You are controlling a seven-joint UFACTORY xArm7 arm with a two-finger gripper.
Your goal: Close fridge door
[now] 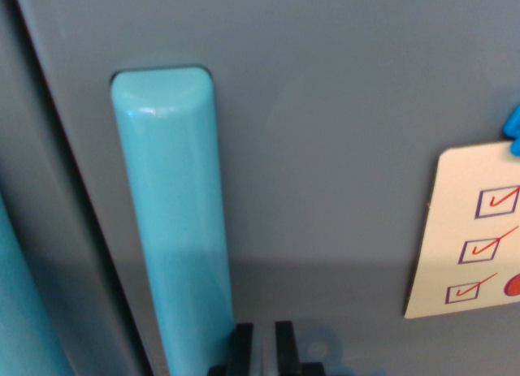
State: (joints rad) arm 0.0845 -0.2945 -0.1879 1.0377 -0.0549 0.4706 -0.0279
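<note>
We are seeing only the black tips of the claw point(264, 347) poking up at the bottom edge of the wrist view, two dark fingers point(241, 347) standing close together with a thin pale gap between them; they are gripping nothing, though whether the claw is fully closed we cannot tell. The fridge door point(341, 132) is filling nearly the whole view right in front of the claw, a flat grey-blue panel. Just beside the claw, on the wrist view's left, a turquoise handle point(175, 230) is running up the door from the bottom edge to a rounded top set in a shallow recess. Further to that side, a dark seam point(77, 189) is slanting down the door's edge, and beyond it a second grey panel point(28, 189) is showing with another turquoise handle point(20, 311) in the corner. On the opposite side of the claw, a cream checklist card point(475, 234) with red ticks in blue boxes is hanging on the door under a blue clip point(513, 128).
</note>
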